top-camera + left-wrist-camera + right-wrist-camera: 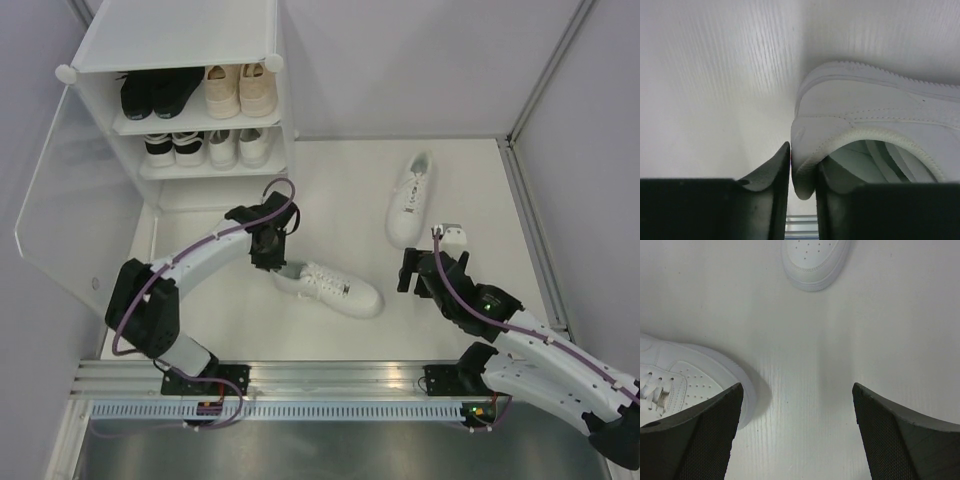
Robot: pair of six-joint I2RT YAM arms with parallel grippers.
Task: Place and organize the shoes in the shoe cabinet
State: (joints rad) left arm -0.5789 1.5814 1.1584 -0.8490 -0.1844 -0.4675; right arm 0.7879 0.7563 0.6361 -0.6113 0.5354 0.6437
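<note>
- You are working over a white table (460, 310) boxed in by grey walls. The cabinet (180, 40) is standing at the far left with its door (70, 200) hanging open.
- The upper visible shelf is holding a black pair (155, 92) beside a beige pair (240, 90). The shelf below is holding a black-and-white pair (172, 148) beside a white pair (238, 147).
- Your left gripper (802, 165) is pinching the heel collar of the near sneaker (335, 290), with one finger outside the heel and the other inside the opening.
- That sneaker is lying mid-table, in front of the cabinet, with its toe pointing right.
- Your right gripper (796, 390) is hovering spread wide over bare table, gripping nothing.
- The far sneaker (410, 200) is lying beyond it, apart from the near sneaker, with its toe pointing toward the arms.
</note>
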